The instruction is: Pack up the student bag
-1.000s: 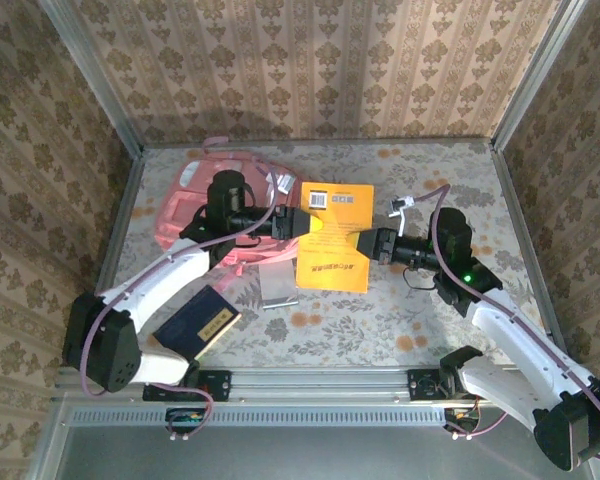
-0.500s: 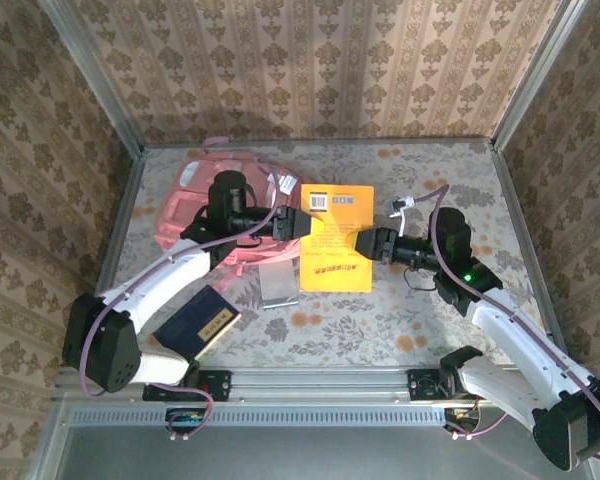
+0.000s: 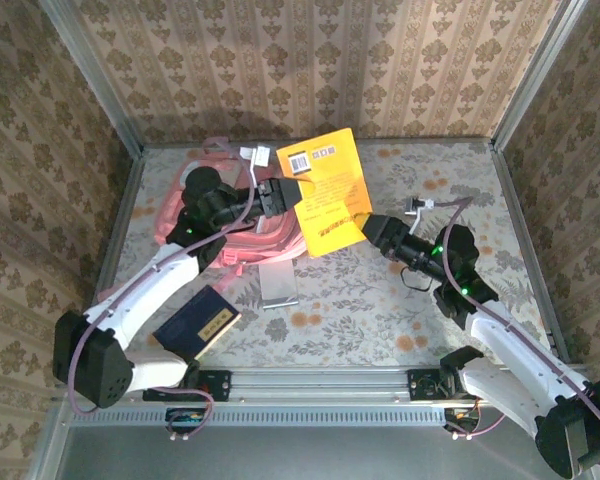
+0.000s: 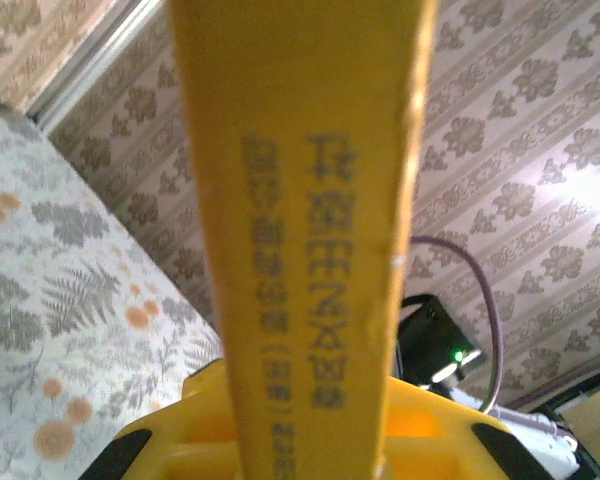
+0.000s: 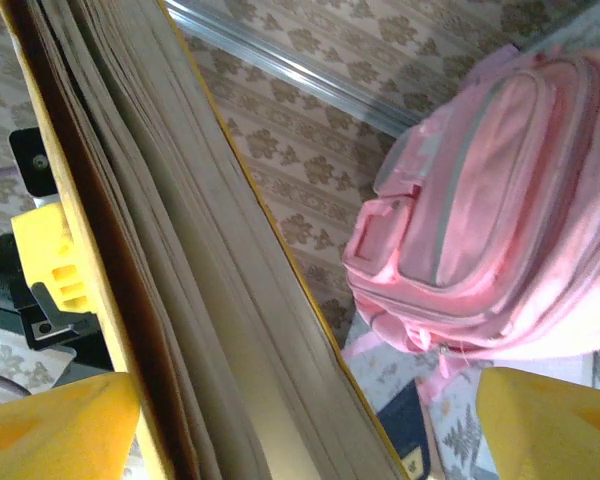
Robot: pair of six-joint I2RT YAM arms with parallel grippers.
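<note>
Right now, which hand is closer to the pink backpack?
The left. The left hand sits at the right edge of the backpack, gripping a yellow book. The right hand is farther right, on the other side of that book.

The left arm [image 3: 165, 272] and the yellow book [image 3: 327, 190] hide much of the student bag [image 3: 166, 220] at upper left of the top view, and the book's spine lettering is blurred in the left wrist view.
</note>
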